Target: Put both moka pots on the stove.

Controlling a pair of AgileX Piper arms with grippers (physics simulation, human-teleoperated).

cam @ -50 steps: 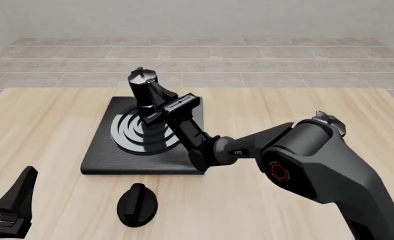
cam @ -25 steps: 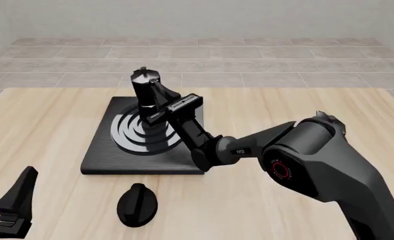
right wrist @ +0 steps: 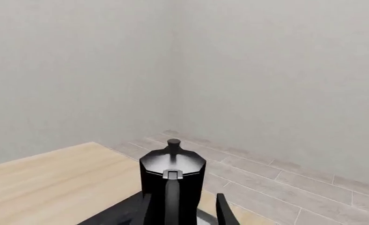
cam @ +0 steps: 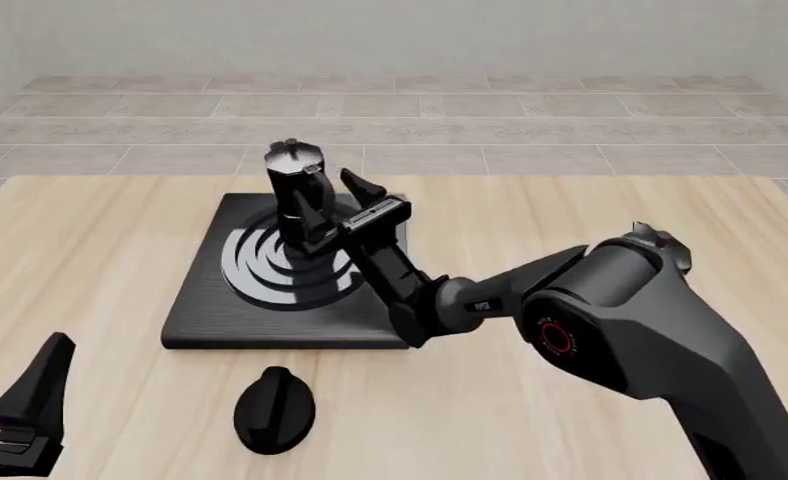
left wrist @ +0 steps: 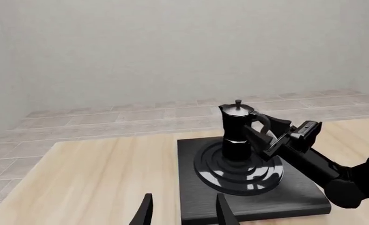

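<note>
Front view: my right gripper (cam: 330, 203) now stands parted around the handle of the moka pot (cam: 294, 182) — released upright on the stove (cam: 207, 310), where earlier it was clamped — left gripper (left wrist: 183, 212) open, empty.

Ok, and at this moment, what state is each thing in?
moka pot: upright on the stove, not gripped.
second moka pot: mostly hidden behind the right arm, off the stove.
stove: flat on the table, carrying one pot.
right gripper: jaws open either side of the pot's handle.
left gripper: jaws open, empty.
knob: on the table, before the stove.
</note>
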